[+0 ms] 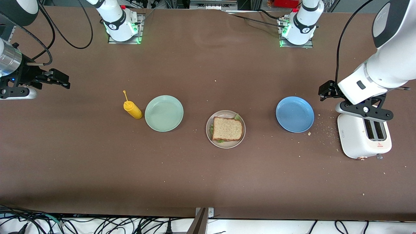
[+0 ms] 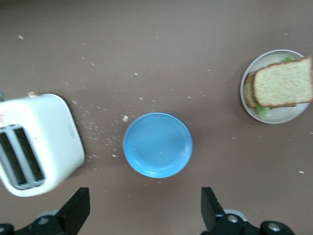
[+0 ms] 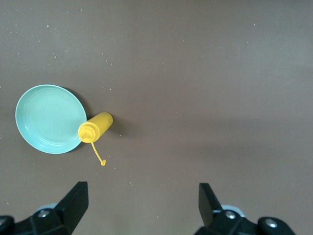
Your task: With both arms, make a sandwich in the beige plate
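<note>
The sandwich, a pale, brown-crusted slice on top with green lettuce showing at its edges, lies on the beige plate in the middle of the table. Both also show in the left wrist view: the sandwich on the plate. My left gripper hangs open and empty over the table between the blue plate and the toaster; its view shows it too. My right gripper hangs open and empty over bare table at the right arm's end, shown in its own view.
A mint-green plate and a yellow squeeze bottle stand toward the right arm's end. An empty blue plate and a white toaster stand toward the left arm's end, with crumbs between them.
</note>
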